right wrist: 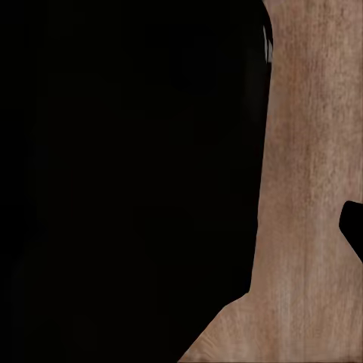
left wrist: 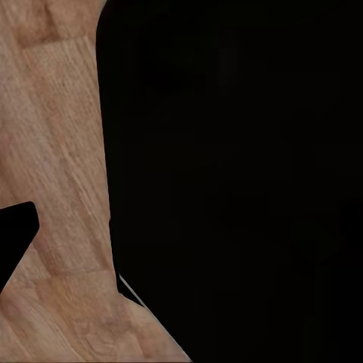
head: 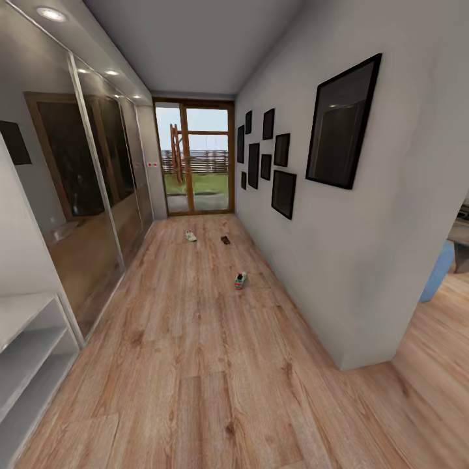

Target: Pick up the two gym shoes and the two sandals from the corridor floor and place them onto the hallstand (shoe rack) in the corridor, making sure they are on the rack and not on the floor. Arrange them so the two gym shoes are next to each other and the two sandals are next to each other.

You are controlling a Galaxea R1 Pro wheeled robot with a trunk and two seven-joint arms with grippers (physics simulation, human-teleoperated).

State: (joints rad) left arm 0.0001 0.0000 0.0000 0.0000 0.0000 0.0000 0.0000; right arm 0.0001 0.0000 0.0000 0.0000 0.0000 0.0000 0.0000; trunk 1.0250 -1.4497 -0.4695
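The head view looks down the corridor. One gym shoe [head: 240,280], white with green and red accents, lies on the corridor floor [head: 195,365] at mid distance, near the right wall. A second gym shoe [head: 190,236] lies farther off toward the glass door. Right of it sits a small dark brown sandal [head: 225,240]. The hallstand [head: 29,339], pale grey with open shelf slots, stands at the near left. Each wrist view has wood floor beside a large black mass, plus a dark tip at the picture's edge [left wrist: 15,234] [right wrist: 352,227]; the jaws cannot be made out.
Glossy mirrored wardrobe doors [head: 91,195] line the left side. The right wall [head: 339,260] carries black-framed pictures and ends at a corner [head: 365,361] opening to another room. A wood-framed glass door [head: 194,159] closes the far end. Open floor stretches between here and the shoes.
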